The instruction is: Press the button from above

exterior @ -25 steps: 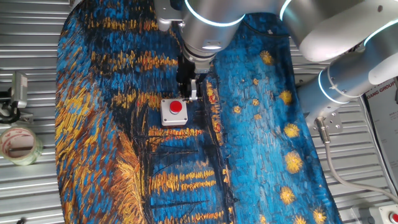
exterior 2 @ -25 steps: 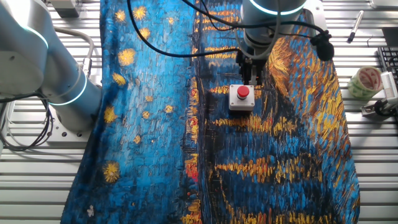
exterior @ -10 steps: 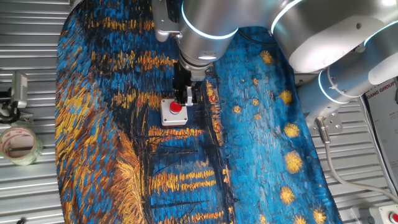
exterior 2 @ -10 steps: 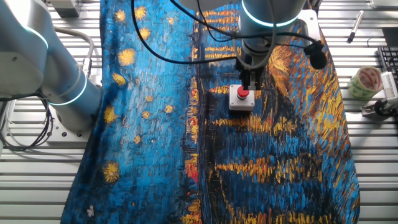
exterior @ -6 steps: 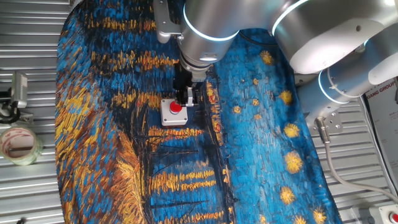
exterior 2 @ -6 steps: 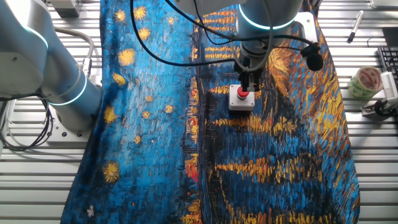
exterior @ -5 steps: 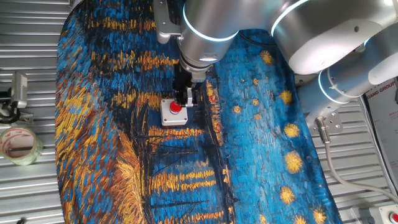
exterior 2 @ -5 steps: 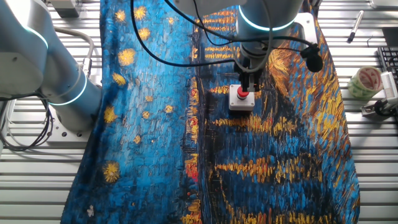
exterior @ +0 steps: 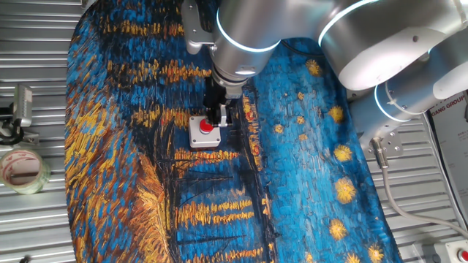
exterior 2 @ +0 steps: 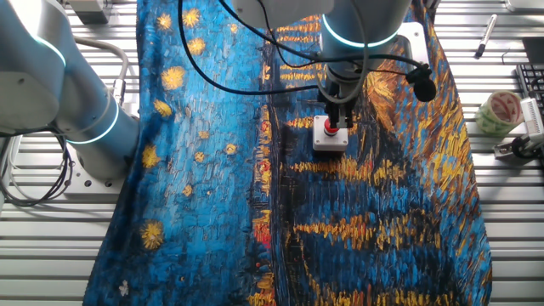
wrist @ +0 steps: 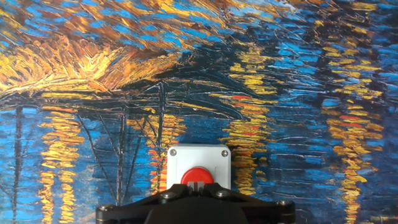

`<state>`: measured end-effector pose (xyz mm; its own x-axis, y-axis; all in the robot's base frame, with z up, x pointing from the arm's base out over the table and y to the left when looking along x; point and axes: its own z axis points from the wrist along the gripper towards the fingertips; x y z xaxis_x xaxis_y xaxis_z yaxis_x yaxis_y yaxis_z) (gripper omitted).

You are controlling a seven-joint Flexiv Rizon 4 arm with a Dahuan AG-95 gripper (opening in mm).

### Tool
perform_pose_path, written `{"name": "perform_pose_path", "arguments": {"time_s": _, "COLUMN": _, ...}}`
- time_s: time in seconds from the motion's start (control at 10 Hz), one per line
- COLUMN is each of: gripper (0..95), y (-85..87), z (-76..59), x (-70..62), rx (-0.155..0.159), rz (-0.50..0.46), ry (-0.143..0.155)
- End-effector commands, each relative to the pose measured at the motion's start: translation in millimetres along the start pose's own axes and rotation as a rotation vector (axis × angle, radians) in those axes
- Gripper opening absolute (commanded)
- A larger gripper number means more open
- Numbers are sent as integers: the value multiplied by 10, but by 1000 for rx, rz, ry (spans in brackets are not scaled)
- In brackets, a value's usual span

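The button (exterior: 207, 127) is a red dome in a square light-grey box (exterior: 199, 139) on the painted cloth. It also shows in the other fixed view (exterior 2: 329, 130) and in the hand view (wrist: 198, 175). My gripper (exterior: 217, 120) stands upright right over the dome, also seen in the other fixed view (exterior 2: 335, 124). In the hand view the gripper's (wrist: 198, 185) two tips sit pressed together, shut, at the near edge of the red dome. The tips hide part of the dome in both fixed views.
A blue and orange painted cloth (exterior: 146, 183) covers the table. A tape roll (exterior: 22, 169) and a clamp (exterior: 18, 109) lie on the metal slats to one side. The arm's base (exterior 2: 76, 110) stands beside the cloth, and a pen (exterior 2: 485, 36) lies at the far corner.
The gripper has come straight down onto the red dome. In the last half second it barely moves.
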<state>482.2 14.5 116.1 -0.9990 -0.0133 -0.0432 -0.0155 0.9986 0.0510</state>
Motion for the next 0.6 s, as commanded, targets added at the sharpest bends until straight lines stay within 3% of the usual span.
{"name": "perform_pose_path", "arguments": {"time_s": 0.1, "gripper": 0, "y": 0, "z": 36, "x": -1, "rx": -1, "rz": 1, "ry": -9}}
{"name": "perform_pose_path", "arguments": {"time_s": 0.6, "gripper": 0, "y": -2, "z": 79, "x": 3, "rx": -3, "rz": 1, "ry": -13}}
